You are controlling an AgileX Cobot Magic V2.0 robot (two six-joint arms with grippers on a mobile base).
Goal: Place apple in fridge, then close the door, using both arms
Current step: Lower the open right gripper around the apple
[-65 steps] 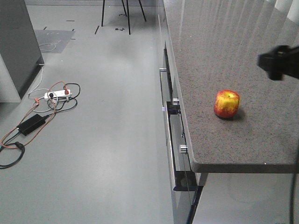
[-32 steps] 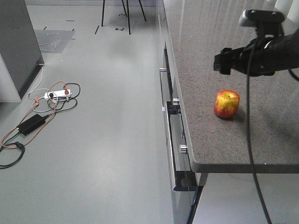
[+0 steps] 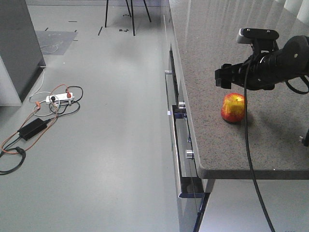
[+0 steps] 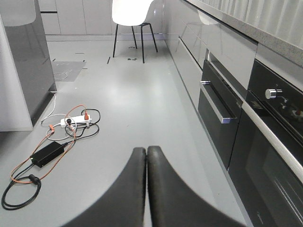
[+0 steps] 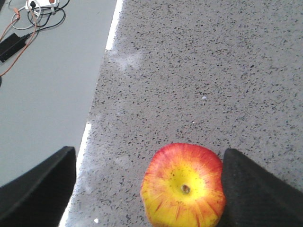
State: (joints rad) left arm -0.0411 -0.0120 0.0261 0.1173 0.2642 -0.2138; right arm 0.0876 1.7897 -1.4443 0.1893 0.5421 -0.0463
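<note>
"The apple [image 3: 234, 108], where does it sit?"

"On the speckled grey counter [image 3: 212, 43], near its front edge and not far from the corner. It rests on the stone and nothing lifts it."

"And against the jaws?"

"The right gripper [image 3: 224, 77] hangs over it with the jaws spread wide. From the right wrist, the apple [image 5: 183, 187] lies between the two black fingers [image 5: 42, 184]. It sits far over toward the picture-right one, touching it or just beside it; I cannot tell which. A clear gap of counter shows on the other side."

"Which way does it point?"

"Upright, with the stem pit facing up in a yellow patch and red streaks running down the sides. It is round, so no long axis stands out."

"The arm's pose?"

"It comes in from the picture-right, slanting down above the counter, with its tip toward the counter's edge. A small camera [image 3: 257, 35] sits on top, and a black cable [image 3: 251, 159] droops down past the counter front."

"The other one?"

"The left gripper [image 4: 147, 158] has its jaws pressed together on nothing. It is held a little above counter height over the grey floor [image 4: 142, 94], beside the oven [image 4: 270, 142]."
</note>
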